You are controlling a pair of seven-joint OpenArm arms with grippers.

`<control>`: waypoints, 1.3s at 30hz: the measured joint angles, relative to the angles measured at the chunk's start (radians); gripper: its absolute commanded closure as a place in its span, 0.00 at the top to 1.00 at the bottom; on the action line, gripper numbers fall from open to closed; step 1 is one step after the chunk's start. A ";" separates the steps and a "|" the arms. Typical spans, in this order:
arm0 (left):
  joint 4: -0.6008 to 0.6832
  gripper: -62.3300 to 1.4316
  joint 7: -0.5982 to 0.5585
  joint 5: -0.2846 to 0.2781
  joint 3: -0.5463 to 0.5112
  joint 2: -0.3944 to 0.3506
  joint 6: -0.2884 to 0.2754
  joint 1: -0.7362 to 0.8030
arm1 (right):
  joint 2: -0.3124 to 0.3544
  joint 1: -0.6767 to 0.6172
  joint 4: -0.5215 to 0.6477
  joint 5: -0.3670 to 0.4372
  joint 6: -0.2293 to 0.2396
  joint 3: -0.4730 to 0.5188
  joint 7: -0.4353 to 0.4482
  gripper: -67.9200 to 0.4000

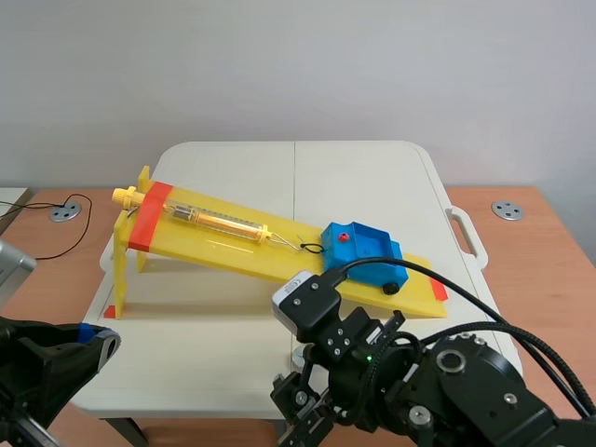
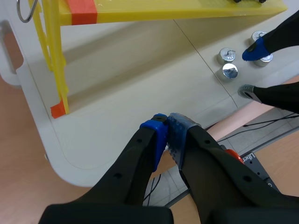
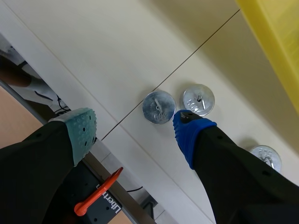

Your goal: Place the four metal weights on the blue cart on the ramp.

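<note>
Half-open right claw [image 3: 134, 125] over three weights [image 3: 159, 107] [image 3: 198, 99] [image 3: 265, 157]

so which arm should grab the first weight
Right. The right tool is open directly over the metal weights; the left tool is shut and farther from them.
</note>
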 measured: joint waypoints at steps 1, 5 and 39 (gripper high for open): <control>0.000 0.07 0.000 0.000 0.000 0.000 0.000 0.000 | 0.000 0.003 -0.008 -0.002 -0.005 -0.006 0.005 0.52; 0.000 0.07 0.003 0.000 0.000 0.000 0.000 0.000 | 0.000 0.018 -0.036 -0.032 -0.016 -0.029 0.018 0.52; 0.000 0.07 0.003 0.000 0.000 0.000 0.000 0.000 | -0.056 0.087 -0.187 -0.039 -0.035 -0.036 0.146 0.11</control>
